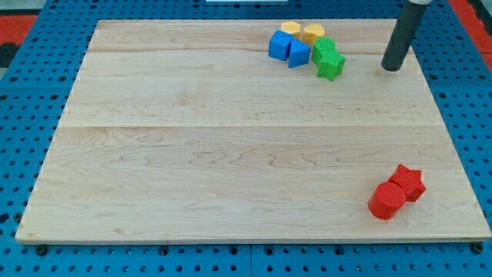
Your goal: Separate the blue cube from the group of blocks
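The blue cube [279, 45] sits at the view's top, at the left end of a tight group. A blue triangular block [298, 54] touches its right side. Two yellow blocks [291, 29] [313, 33] lie just behind them. A green cylinder [324, 48] and a green star [331, 65] close the group on the right. My tip [392, 68] rests on the board to the right of the group, about a block's width or more from the green star, touching no block.
A red cylinder [386, 201] and a red star [408, 182] lie together near the view's bottom right. The wooden board [192, 154] lies on a blue perforated table.
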Tool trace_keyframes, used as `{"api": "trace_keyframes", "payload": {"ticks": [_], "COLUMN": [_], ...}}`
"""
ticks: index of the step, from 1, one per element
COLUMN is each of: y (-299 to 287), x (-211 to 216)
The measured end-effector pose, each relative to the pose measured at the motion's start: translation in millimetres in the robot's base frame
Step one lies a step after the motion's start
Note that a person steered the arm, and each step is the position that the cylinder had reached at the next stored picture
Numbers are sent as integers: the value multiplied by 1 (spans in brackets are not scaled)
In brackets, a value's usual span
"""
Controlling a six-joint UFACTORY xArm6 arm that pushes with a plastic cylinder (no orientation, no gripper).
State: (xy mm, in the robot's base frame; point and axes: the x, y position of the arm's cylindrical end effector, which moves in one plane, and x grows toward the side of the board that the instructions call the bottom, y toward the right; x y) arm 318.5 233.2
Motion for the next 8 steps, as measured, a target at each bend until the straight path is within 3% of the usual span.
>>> {"api": "trace_keyframes", "payload": {"ticks": [3,8], "y": [-64,-171], "x": [-49,-57]}}
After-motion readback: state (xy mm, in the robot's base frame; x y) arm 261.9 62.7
